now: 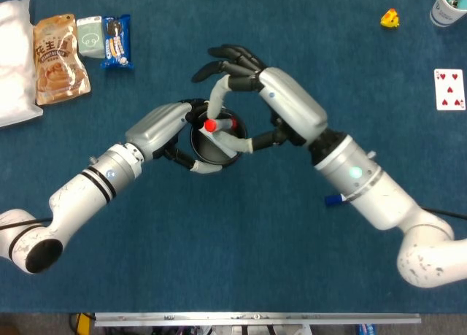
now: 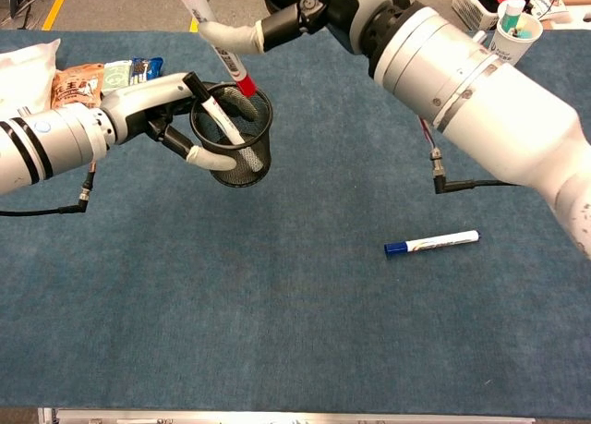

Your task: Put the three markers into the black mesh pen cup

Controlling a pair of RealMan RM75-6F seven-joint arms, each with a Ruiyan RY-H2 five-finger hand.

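Left hand [image 2: 157, 105] fingers wrap the pen cup [image 2: 235, 138], black marker [image 2: 217, 117] inside. Right hand [image 1: 273, 105] fingers pinch red marker [image 2: 220, 41], tip at rim. Blue marker [image 2: 432, 243] on bench [image 2: 277, 332].

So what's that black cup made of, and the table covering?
The round black mesh pen cup looks like matte wire mesh, probably metal: the cloth shows through its wall. The dark blue table covering looks like short-pile felt or carpet, fuzzy and unreflective.

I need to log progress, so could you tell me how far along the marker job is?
Done: one black marker already stands in the pen cup, which the left hand holds. In hand: the right hand holds the red marker with its lower end at the cup's mouth, not yet released. Left: the blue marker lies on the table.
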